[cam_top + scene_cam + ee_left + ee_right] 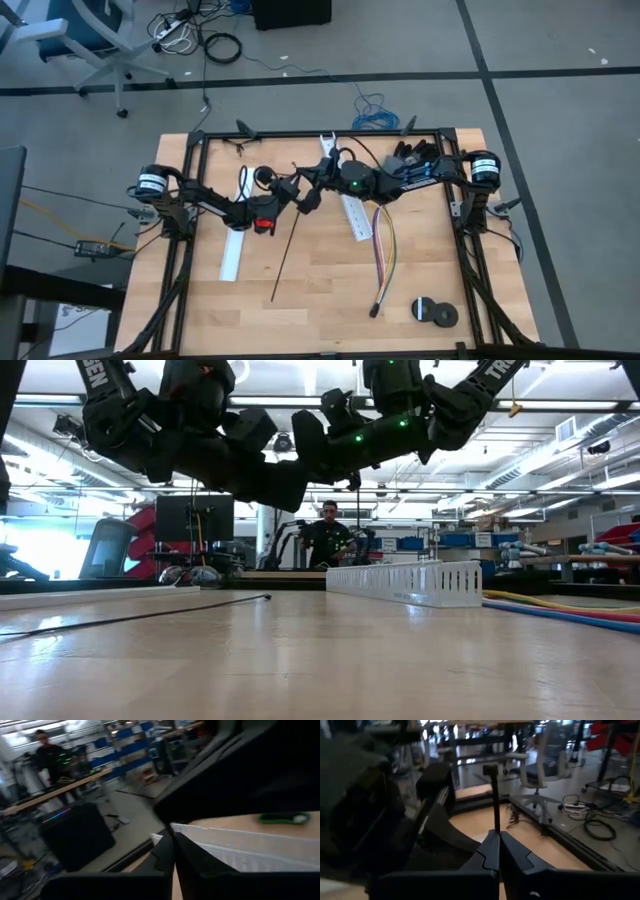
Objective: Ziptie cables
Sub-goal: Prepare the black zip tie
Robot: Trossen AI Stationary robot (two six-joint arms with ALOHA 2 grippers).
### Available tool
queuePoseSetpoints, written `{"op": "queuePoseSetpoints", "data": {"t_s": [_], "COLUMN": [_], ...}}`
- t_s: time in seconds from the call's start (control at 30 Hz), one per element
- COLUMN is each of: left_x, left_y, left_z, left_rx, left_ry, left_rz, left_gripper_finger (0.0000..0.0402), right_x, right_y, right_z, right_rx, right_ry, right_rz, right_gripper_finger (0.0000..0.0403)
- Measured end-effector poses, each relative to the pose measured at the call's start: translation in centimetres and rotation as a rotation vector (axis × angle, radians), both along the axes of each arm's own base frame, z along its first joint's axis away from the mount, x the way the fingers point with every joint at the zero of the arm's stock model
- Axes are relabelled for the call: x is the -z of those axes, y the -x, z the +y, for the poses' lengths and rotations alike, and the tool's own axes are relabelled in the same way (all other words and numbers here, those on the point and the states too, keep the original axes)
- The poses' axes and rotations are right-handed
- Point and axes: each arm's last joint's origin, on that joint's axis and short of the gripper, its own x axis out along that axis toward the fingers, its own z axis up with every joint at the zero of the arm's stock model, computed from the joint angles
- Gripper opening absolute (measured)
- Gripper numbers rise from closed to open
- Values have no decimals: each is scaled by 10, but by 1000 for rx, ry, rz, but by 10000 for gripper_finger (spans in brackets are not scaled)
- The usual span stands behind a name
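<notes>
Both grippers raised mid-table tip to tip, right gripper (pixel 498 851) pinched on upright ziptie (pixel 495 805), left gripper (pixel 173 851) closed, empty-looking, cables (pixel 384 250) on table (pixel 320 290), another ziptie (pixel 288 245) lying apart.

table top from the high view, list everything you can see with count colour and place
cables: one bundle, yellow, purple and pinkish, right of centre, running toward the near edge
zipties: one black strip lying left of centre; one upright black strip pinched in the right claw
white channel: two, one at the left, one at the centre
black discs: two, near right corner
table: one, light wood with a black frame
person: one, dark top, in the room beyond
left claw: shut, raised over the table's middle
right claw: shut on a ziptie, raised, close to the left claw
</notes>
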Motion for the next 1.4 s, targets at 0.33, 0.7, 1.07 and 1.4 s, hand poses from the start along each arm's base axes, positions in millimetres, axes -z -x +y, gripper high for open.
{"op": "queuePoseSetpoints", "data": {"t_s": [0.33,0.7,1.07,1.4], "left_x": [12,18,19,19], "left_y": [19,38,42,44], "left_z": [-5,7,34,45], "left_rx": [168,659,941,1000], "left_ry": [66,237,387,446], "left_rz": [-10,-42,-65,-87], "left_gripper_finger": [3,1,0,0], "right_x": [-8,-13,-12,-12], "right_y": [16,26,27,27], "right_z": [2,8,3,1], "right_rx": [-22,-358,-500,-476], "right_ry": [21,32,10,33], "right_rz": [213,311,303,300], "right_gripper_finger": [20,47,41,34]}}
